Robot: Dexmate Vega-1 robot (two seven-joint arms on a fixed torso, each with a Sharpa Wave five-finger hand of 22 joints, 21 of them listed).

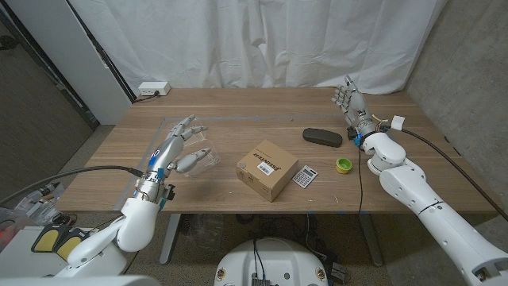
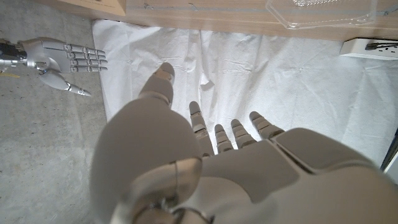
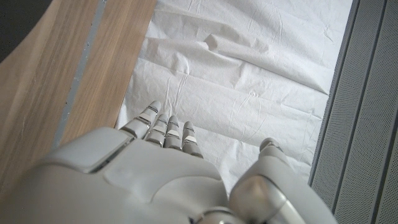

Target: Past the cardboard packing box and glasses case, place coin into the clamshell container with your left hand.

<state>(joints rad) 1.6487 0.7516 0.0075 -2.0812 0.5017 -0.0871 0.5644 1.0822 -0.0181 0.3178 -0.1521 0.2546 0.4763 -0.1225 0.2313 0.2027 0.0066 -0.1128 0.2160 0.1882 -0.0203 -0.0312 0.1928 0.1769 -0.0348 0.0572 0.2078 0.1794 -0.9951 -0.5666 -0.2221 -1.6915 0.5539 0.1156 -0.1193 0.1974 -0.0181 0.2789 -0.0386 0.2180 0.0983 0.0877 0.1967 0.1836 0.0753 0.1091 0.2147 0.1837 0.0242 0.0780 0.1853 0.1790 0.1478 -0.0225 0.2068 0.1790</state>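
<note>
1. Spanning most of the head view, a long wooden table (image 1: 238,119) with pale brown planks stands before a white wrinkled curtain (image 1: 262,40); grey panels close the room on the right and a dark gap shows on the left.
2. Reaching in from the lower corners are two white robot arms. The left hand (image 1: 176,143) hovers above the table with fingers spread, holding nothing. The right hand (image 1: 349,102) is raised near the far right edge, fingers straight and apart, also empty.
3. Sitting near the table's middle is a brown cardboard packing box (image 1: 267,169) with a white label on top.
4. Lying just beside the left hand is a clear plastic clamshell container (image 1: 198,161); whether its lid is open is hard to tell.
5. Resting beyond the box, towards the right, is a dark oval glasses case (image 1: 322,137).
6. Smaller items: a grey calculator (image 1: 305,175) touching the box, a green tape roll (image 1: 344,165), and a white power strip (image 1: 153,88) at the far left corner.
7. The coin cannot be made out anywhere on the table.
8. Risk: with the coin unseen, the left hand may search blindly and knock the light clamshell or catch the box while crossing.
</note>
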